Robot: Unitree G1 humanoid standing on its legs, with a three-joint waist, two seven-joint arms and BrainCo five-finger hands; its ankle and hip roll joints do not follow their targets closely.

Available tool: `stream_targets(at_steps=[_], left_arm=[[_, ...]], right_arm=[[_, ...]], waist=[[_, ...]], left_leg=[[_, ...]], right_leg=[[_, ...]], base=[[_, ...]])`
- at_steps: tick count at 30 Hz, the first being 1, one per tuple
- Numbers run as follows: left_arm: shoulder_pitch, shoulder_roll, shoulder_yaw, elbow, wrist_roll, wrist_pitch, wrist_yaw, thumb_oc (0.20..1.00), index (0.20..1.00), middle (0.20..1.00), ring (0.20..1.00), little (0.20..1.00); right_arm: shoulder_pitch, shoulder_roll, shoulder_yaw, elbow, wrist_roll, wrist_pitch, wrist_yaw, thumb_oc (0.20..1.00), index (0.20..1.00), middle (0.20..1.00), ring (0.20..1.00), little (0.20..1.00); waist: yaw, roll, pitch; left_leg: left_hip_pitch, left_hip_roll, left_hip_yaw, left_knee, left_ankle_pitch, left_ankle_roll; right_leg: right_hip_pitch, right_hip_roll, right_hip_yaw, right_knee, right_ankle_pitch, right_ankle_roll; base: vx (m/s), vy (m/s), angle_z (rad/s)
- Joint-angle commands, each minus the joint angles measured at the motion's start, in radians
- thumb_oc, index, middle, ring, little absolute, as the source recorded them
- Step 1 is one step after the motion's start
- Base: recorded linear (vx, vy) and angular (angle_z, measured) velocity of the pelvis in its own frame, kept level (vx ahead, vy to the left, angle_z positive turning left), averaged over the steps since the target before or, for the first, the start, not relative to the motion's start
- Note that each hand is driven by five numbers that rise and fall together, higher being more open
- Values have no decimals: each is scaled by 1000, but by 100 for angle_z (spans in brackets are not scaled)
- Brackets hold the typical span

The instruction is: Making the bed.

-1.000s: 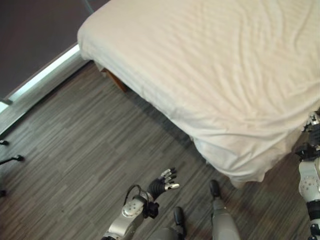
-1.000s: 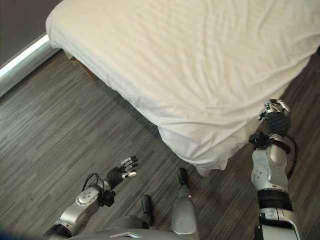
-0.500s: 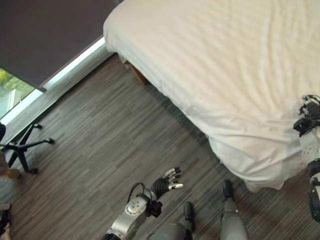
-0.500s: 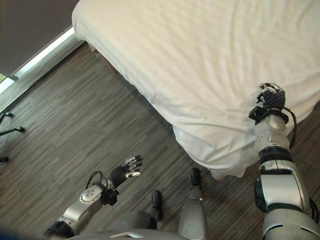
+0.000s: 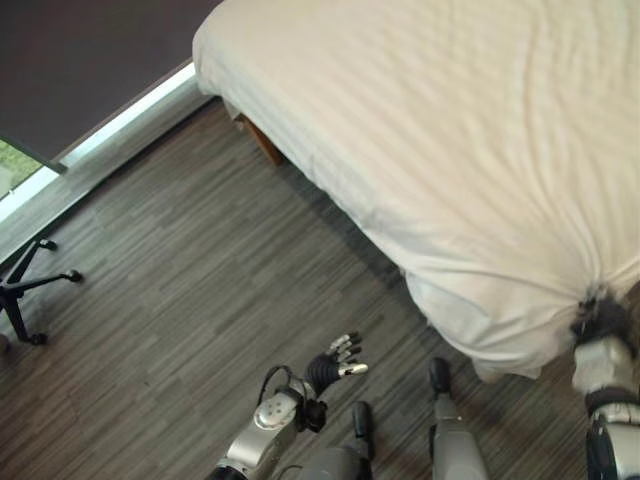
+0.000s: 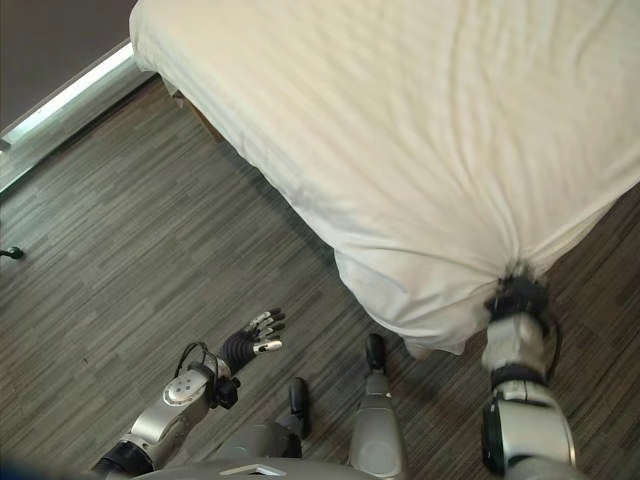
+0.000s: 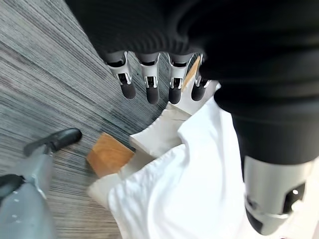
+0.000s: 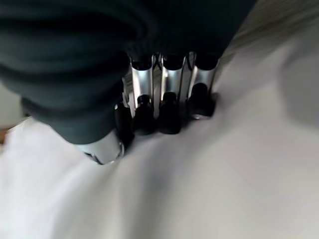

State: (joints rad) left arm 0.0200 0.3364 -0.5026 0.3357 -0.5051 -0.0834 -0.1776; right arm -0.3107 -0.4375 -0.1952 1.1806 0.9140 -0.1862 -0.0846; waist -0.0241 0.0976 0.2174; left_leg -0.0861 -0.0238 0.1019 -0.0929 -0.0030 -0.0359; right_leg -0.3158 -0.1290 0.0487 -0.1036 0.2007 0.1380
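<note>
— Where is the sheet?
— The creased white cotton bed sheet (image 6: 420, 130) covers the whole mattress and hangs over the near corner, above the grey wood-grain plank floor (image 5: 170, 270).
— And the right hand?
— The right hand (image 6: 515, 295) is at that corner's edge, fingers (image 8: 169, 107) curled down into the cloth, pinching it so folds radiate from the grip.
— The left one?
— The left hand (image 5: 335, 362) hovers low over the floor, well apart from the bed, fingers (image 7: 149, 84) straight and slightly spread, holding nothing.
— Anything else?
— A brown wooden bed leg (image 7: 109, 154) under the draped corner, and a black chair base (image 5: 25, 290) by the bright window strip (image 5: 120, 115).
</note>
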Motion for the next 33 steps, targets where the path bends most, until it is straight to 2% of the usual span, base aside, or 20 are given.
stream_targets(at_steps=[1, 6, 8, 9, 10, 11, 13, 14, 15, 17, 18, 20, 25, 27, 29, 30, 31, 33], left_arm=[[-59, -31, 9, -3, 9, -36, 7, 1000, 1000, 1000, 1000, 1000], [-65, -29, 10, -6, 3, -41, 6, 1000, 1000, 1000, 1000, 1000], [-61, -16, 22, -17, -3, -44, 9, 1000, 1000, 1000, 1000, 1000], [-61, -16, 22, -18, -3, -44, 9, 1000, 1000, 1000, 1000, 1000], [-55, -7, 42, -23, -3, -47, 13, 1000, 1000, 1000, 1000, 1000], [-53, -6, 42, -24, -3, -46, 13, 1000, 1000, 1000, 1000, 1000], [-40, -3, 64, -27, -1, -46, 15, 1000, 1000, 1000, 1000, 1000], [-18, 2, 83, -26, 12, -45, 15, 1000, 1000, 1000, 1000, 1000], [-8, 5, 90, -30, 15, -42, 11, 1000, 1000, 1000, 1000, 1000], [10, 8, 95, -34, 23, -42, 8, 1000, 1000, 1000, 1000, 1000], [11, 10, 95, -35, 23, -41, 7, 1000, 1000, 1000, 1000, 1000], [35, 22, 104, -56, 30, -36, 2, 1000, 1000, 1000, 1000, 1000], [49, 41, 111, -72, 33, -34, -4, 1000, 1000, 1000, 1000, 1000], [57, 47, 114, -81, 26, -31, -5, 1000, 1000, 1000, 1000, 1000], [53, 52, 98, -81, 21, -24, -7, 1000, 1000, 1000, 1000, 1000], [54, 52, 100, -82, 21, -23, -8, 1000, 1000, 1000, 1000, 1000], [42, 50, 83, -77, 25, -24, -9, 1000, 1000, 1000, 1000, 1000], [31, 44, 80, -68, 25, -32, -8, 1000, 1000, 1000, 1000, 1000]], right_arm=[[35, 66, 10, 53, 32, 33, 8, 200, 200, 200, 200, 200], [64, 33, -46, 65, 55, 26, 7, 200, 200, 200, 200, 200], [68, 3, -78, -42, 90, -15, -2, 200, 200, 200, 200, 200], [68, 3, -79, -43, 89, -15, -3, 200, 200, 200, 200, 200], [96, -1, -71, -226, 77, -56, -9, 200, 200, 200, 200, 200], [103, 5, -71, -238, 73, -55, -16, 200, 200, 200, 200, 200], [153, 27, -93, -449, 89, -111, -23, 200, 200, 200, 200, 200], [222, 63, -115, -692, 84, -162, -28, 200, 200, 200, 200, 200], [253, 78, -130, -804, 78, -184, -22, 200, 200, 200, 200, 200], [286, 111, -141, -947, 74, -226, -27, 200, 200, 200, 200, 200], [291, 115, -141, -954, 72, -225, -30, 200, 200, 200, 200, 200], [325, 139, -162, -1135, 75, -269, -11, 200, 200, 200, 200, 200], [329, 112, -162, -1294, 28, -286, -26, 200, 200, 200, 200, 200], [312, 125, -108, -1340, 91, -281, 11, 200, 200, 200, 200, 200], [286, 144, 31, -1337, 189, -234, 76, 200, 200, 200, 200, 200], [285, 144, 32, -1334, 192, -235, 80, 200, 200, 200, 200, 200], [230, 172, 170, -1294, 250, -185, 124, 200, 200, 200, 200, 200], [200, 180, 268, -1266, 287, -156, 171, 200, 200, 200, 200, 200]], waist=[[8, 57, 47], [-5, 55, 44], [-16, 47, 42], [-16, 47, 42], [-26, 36, 43], [-27, 35, 42], [-38, 23, 43], [-52, 7, 41], [-57, -1, 39], [-63, -12, 35], [-63, -13, 34], [-69, -31, 28], [-70, -52, 18], [-62, -62, 13], [-43, -69, 11], [-44, -70, 11], [-20, -73, 10], [-3, -76, 11]], left_leg=[[-95, 1, -60, 6, 78, -35], [-90, 1, -59, 6, 72, -34], [-87, 3, -55, 6, 69, -34], [-87, 3, -55, 6, 69, -34], [-87, 3, -52, 6, 69, -34], [-86, 3, -52, 6, 69, -34], [-85, 6, -50, 6, 68, -35], [-80, 8, -49, 6, 65, -34], [-78, 9, -50, 6, 64, -35], [-73, 12, -52, 6, 61, -34], [-72, 12, -52, 6, 60, -34], [-65, 16, -53, 6, 57, -33], [-58, 20, -52, 6, 54, -32], [-51, 19, -55, 6, 54, -32], [-45, 17, -58, 6, 55, -30], [-44, 16, -57, 6, 55, -30], [-44, 14, -58, 6, 57, -26], [-46, 12, -53, 6, 61, -25]], right_leg=[[61, 38, -18, 16, -41, 14], [64, 38, -17, 16, -46, 14], [66, 39, -13, 16, -45, 16], [66, 39, -13, 16, -45, 16], [64, 40, -12, 16, -42, 16], [65, 39, -12, 16, -42, 16], [65, 41, -9, 16, -39, 16], [69, 44, -9, 16, -39, 15], [72, 45, -8, 16, -40, 15], [79, 45, -12, 16, -41, 15], [80, 44, -13, 16, -42, 15], [89, 46, -16, 16, -44, 14], [97, 47, -19, 16, -44, 13], [106, 46, -22, 16, -44, 12], [111, 45, -24, 16, -42, 12], [112, 44, -24, 16, -42, 12], [110, 42, -24, 16, -38, 16], [107, 41, -24, 16, -33, 18]], base=[[33, -3, -9], [4, 0, -1], [0, 0, 0], [0, 0, 0], [0, 0, 0], [0, 0, 0], [0, 0, 0], [0, 0, 0], [0, 0, 0], [3, 1, -2], [4, 6, -4], [3, 3, -2], [0, 0, 2], [-14, 16, -1], [-17, 10, 0], [-40, 8, -1], [-43, 8, -2], [-52, 14, -5]])
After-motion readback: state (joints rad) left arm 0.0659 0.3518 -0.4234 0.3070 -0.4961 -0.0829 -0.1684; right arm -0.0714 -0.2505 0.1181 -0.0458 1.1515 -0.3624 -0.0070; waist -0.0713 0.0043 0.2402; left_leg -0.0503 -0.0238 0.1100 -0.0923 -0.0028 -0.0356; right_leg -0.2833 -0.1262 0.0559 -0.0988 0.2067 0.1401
